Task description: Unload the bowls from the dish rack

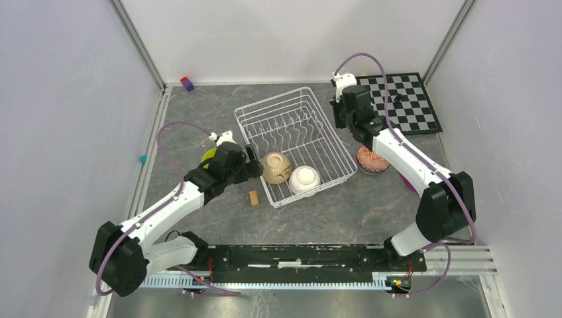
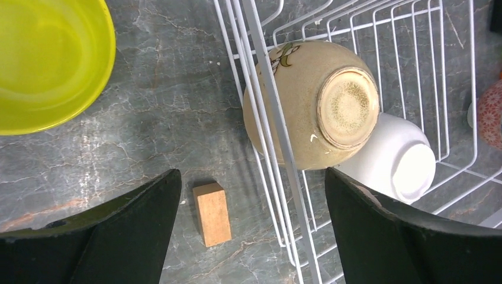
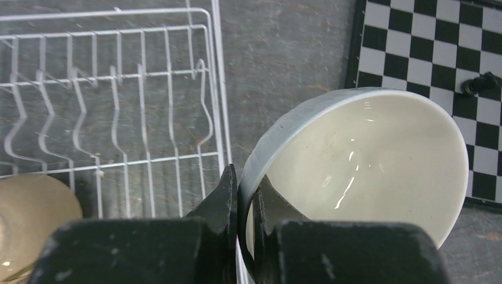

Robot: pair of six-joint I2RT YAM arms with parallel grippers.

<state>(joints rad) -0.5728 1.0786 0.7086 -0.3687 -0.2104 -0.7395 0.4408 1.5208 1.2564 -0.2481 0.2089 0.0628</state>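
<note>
The white wire dish rack [image 1: 295,126] stands mid-table. A tan bowl [image 1: 276,167] and a plain white bowl [image 1: 304,179] lie upturned in its near end; both also show in the left wrist view, tan bowl [image 2: 314,106], white bowl [image 2: 402,160]. My left gripper [image 1: 252,163] is open and empty, its jaws straddling the rack's left wall [image 2: 278,136] just short of the tan bowl. The lime-yellow bowl [image 2: 47,59] sits on the table to its left. My right gripper [image 3: 245,180] is shut on the rim of a white bowl [image 3: 367,160], held above the rack's far right corner. A red-speckled bowl [image 1: 372,159] rests right of the rack.
A small wooden block [image 2: 212,213] lies on the table beside the rack's near left corner. A chessboard [image 1: 404,103] with a black piece [image 3: 479,84] lies at the back right. A purple-and-red block [image 1: 187,83] sits at the back left. Metal frame posts border the table.
</note>
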